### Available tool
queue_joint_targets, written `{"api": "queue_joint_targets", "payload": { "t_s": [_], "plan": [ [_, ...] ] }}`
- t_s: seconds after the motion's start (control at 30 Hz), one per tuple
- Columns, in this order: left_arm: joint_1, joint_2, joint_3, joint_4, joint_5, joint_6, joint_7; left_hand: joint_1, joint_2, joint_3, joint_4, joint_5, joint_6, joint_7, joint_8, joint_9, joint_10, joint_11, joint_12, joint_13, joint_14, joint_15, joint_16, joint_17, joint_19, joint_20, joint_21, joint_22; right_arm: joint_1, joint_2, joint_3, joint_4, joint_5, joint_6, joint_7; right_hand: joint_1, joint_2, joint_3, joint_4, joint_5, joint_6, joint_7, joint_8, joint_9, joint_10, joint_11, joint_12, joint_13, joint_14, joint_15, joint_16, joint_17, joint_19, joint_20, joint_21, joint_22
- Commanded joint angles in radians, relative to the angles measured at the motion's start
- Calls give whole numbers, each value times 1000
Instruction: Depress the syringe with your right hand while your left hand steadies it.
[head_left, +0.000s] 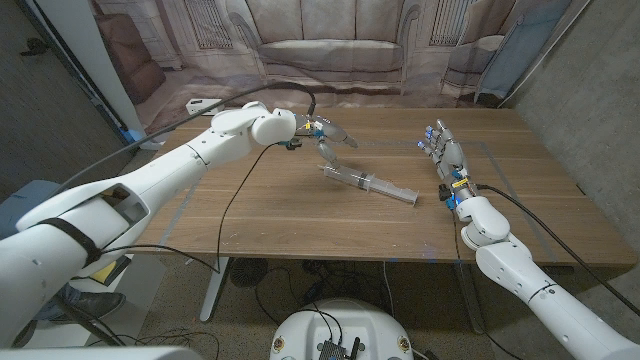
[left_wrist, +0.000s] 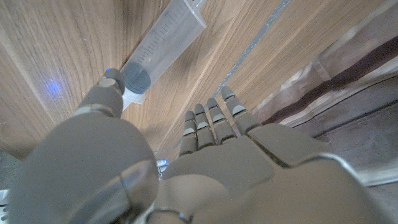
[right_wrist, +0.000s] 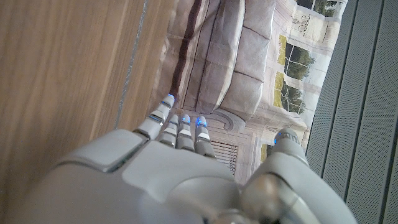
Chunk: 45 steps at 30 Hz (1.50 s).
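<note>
Head view, item one: left hand (head_left: 325, 138), upper centre of the frame, fingers spread apart and holding nothing, one fingertip reaching down toward the near end of the syringe (head_left: 368, 184). Whether it touches cannot be told from here. Left wrist view adds the detail: the thumb (left_wrist: 106, 90) sits just beside the syringe (left_wrist: 163, 45) at its dark stopper end, apparently in contact, while the other fingers (left_wrist: 211, 121) extend straight and close together over bare wood.

Item two: right hand (head_left: 444, 157), right of centre, fingers apart and extended toward the far edge, empty. Right wrist view shows its fingertips (right_wrist: 180, 124) lit blue, pointing at the sofa-printed backdrop (right_wrist: 242, 68).

Count: one syringe, clear, lying on its side, slanting across the middle of the table (head_left: 300, 225); two hands; one backdrop.

Open room: the syringe lies well apart from the right hand, with bare tabletop between them and wide wood toward the near edge.
</note>
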Motion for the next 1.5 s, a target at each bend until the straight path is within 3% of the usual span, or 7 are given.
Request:
{"api": "queue_joint_targets", "payload": {
  "t_s": [0.03,0.53,0.7,1.23,1.5],
  "plan": [
    [-16,-27,40,47,31,2,27,14,0,-6,1,8,-6,-2,6,3,-5,2,-6,2,-14,6,-4,2,-9,-10,-10,4,10,5,-1,13,8,-4,6,11,1,1,-4,-4,8,2,-3,2,2,5,-3,6,8,1,0,4,13,0,-1,3],
    [-15,-53,79,83,44,-4,43,29,7,-7,2,10,-1,-3,10,3,3,-4,-2,2,-6,0,1,2,2,-15,-12,4,20,7,-3,28,10,4,19,12,2,0,-4,-4,9,2,-3,2,4,5,-4,6,11,2,0,5,17,1,-1,4],
    [-24,-65,90,93,46,-5,39,42,12,-12,5,9,-2,-3,10,3,5,-1,-1,3,23,-5,12,2,59,-5,4,7,14,7,-1,24,13,3,15,13,2,0,-4,-5,9,3,-4,2,5,5,-5,6,11,2,0,5,18,1,-1,4],
    [-7,-67,87,119,19,-25,105,71,23,-11,2,6,21,-3,19,3,30,-1,8,3,48,-12,17,2,88,-1,8,9,-2,1,3,12,10,5,8,14,2,-1,-4,-5,10,3,-4,2,5,4,-6,6,14,1,-1,6,20,0,-3,4],
    [-8,-74,97,129,28,-12,106,110,33,-11,-1,2,49,7,26,3,67,-5,20,3,103,-19,30,3,145,-3,24,12,-4,2,4,8,11,4,4,14,2,-2,-4,-5,11,3,-4,2,5,5,-7,6,15,2,-1,6,20,0,-3,4]
  ]
}}
